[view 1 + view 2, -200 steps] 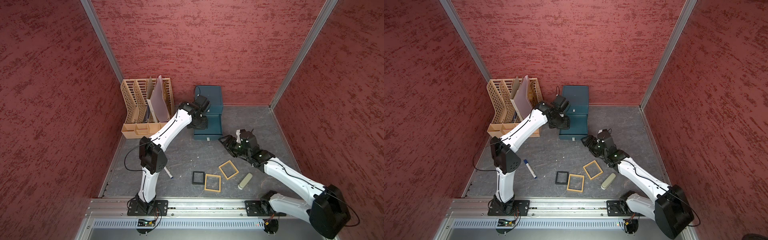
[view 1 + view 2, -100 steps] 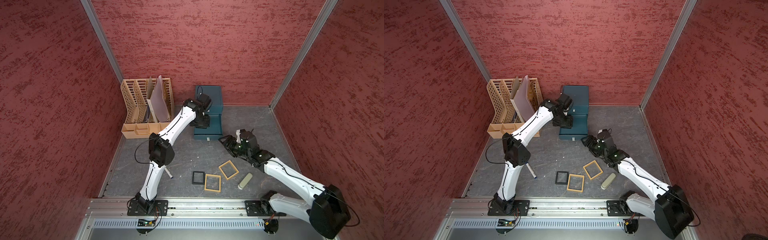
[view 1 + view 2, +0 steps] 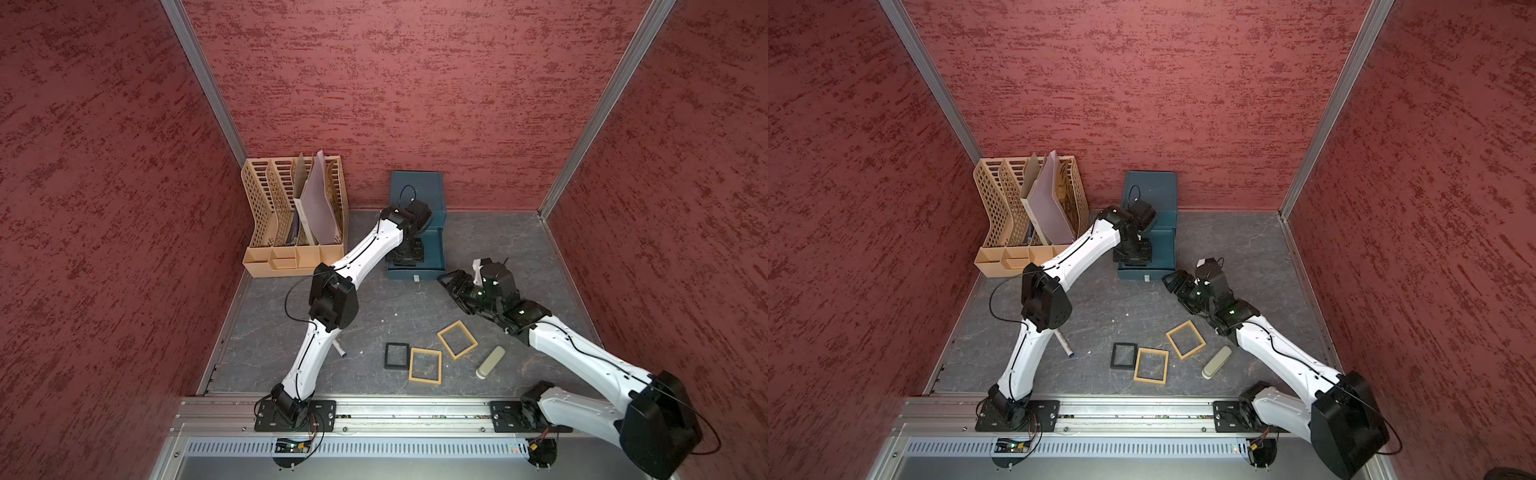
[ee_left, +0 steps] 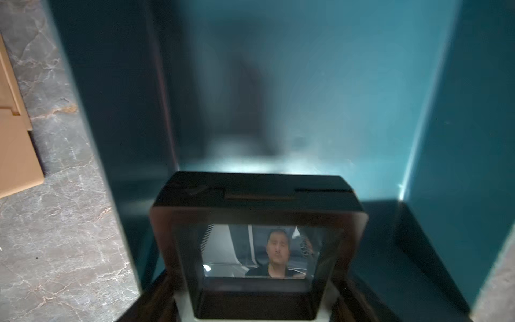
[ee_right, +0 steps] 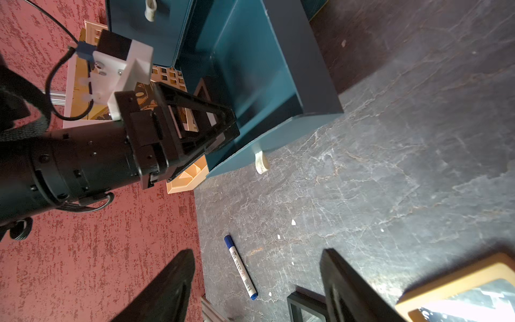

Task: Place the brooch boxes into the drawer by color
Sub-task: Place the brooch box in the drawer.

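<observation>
SORTING PARTWAY DONE. At far left, the tan file rack point(image 3: 291, 216) and a blue-capped marker point(image 3: 340, 349) play no part in the job. Next, 1 black brooch box point(image 3: 397, 356) lies flat on the grey floor, against or just beside a tan-yellow brooch box point(image 3: 425, 365); which of the 2 cannot be told. Another tan-yellow box point(image 3: 457, 339) lies near it, turned at an angle. A pale green cylinder point(image 3: 490, 362) lies further right. Both top views show 3 boxes on the floor.

The 2 pale beige boxes are nowhere in view. They are probably already inside the teal chest point(image 3: 428, 187), though no picture shows it. By that reckoning, about half the work remains: the box in hand, its black partner, and the tan-yellow pair, which should need a drawer of their own.

The left gripper point(image 3: 405, 255) is clamped on the held black box point(image 4: 257, 237) and hangs over the pulled-out bottom drawer point(image 3: 434, 249). The left wrist view shows the box between the drawer's teal walls; whether it touches the drawer floor cannot be told. To the right, the right gripper point(image 3: 448, 282) hovers with jaws apart and empty, just beside the drawer's front corner and near its silver pull point(image 3: 415, 277).
</observation>
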Controlling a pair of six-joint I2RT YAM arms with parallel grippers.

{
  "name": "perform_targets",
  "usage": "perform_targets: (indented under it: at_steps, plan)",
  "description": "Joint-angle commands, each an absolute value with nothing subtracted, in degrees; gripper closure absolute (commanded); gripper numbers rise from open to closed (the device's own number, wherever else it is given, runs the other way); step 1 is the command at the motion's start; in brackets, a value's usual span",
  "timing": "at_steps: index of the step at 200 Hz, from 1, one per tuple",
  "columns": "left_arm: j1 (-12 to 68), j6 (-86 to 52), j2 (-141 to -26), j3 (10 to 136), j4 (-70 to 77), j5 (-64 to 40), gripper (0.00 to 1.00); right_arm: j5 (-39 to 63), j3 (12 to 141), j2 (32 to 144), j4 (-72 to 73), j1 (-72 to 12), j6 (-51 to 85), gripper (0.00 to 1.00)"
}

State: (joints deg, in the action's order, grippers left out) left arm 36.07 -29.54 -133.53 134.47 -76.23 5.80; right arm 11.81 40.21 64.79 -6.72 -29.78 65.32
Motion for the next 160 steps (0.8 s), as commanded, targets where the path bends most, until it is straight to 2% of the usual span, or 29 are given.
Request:
perform_targets:
  at_steps: [1, 58, 101, 136, 160]
  plan:
    - [36.2, -31.4, -134.2, 135.4, -75.9, 9.6, 0.33, 11.7, 39.4, 63.7, -6.4, -29.4, 64.9, 0.23]
    - [36.4, -33.5, -136.9, 138.0, -77.0, 11.8, 0.31, 11.7, 39.6, 63.6, -6.4, -29.4, 64.9, 0.24]
    - [36.5, -34.0, -137.0, 139.0, -77.3, 12.3, 0.15, 11.6, 39.6, 63.7, -6.5, -29.4, 64.9, 0.23]
    - [36.8, -33.9, -136.1, 139.5, -76.8, 12.2, 0.06, 11.7, 39.7, 63.9, -6.5, -29.4, 64.9, 0.23]
    - [37.0, -34.0, -135.3, 140.5, -77.1, 12.7, 0.05, 11.7, 39.9, 63.9, -6.5, -29.4, 64.8, 0.23]
